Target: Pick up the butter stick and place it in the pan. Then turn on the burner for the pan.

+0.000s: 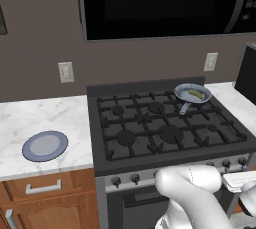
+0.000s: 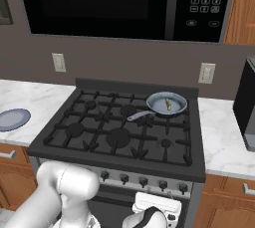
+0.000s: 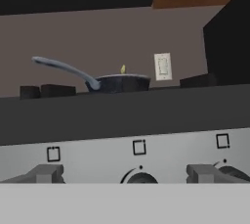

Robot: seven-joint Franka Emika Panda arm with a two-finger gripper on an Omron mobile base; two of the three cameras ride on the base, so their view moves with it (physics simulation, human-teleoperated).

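The pan (image 1: pixel 183 93) (image 2: pixel 157 103) sits on the back right burner of the stove, its handle pointing toward the front left. The yellowish butter stick (image 1: pixel 196 94) (image 2: pixel 168 104) lies inside it. In the hand view, the pan (image 3: pixel 119 82) shows over the stove's edge, with the butter stick (image 3: pixel 123 68) poking above its rim. My gripper (image 3: pixel 125 174) (image 2: pixel 155 206) (image 1: pixel 240 179) is low in front of the stove's control panel. It is open, and a dark knob (image 3: pixel 140 179) lies between its fingers.
A row of knobs (image 2: pixel 143 181) runs along the stove front. A flat blue plate (image 1: pixel 45 145) (image 2: pixel 12 119) rests on the left counter. A microwave (image 2: pixel 124 3) hangs above the stove, and a dark appliance (image 2: pixel 248 107) stands on the right counter.
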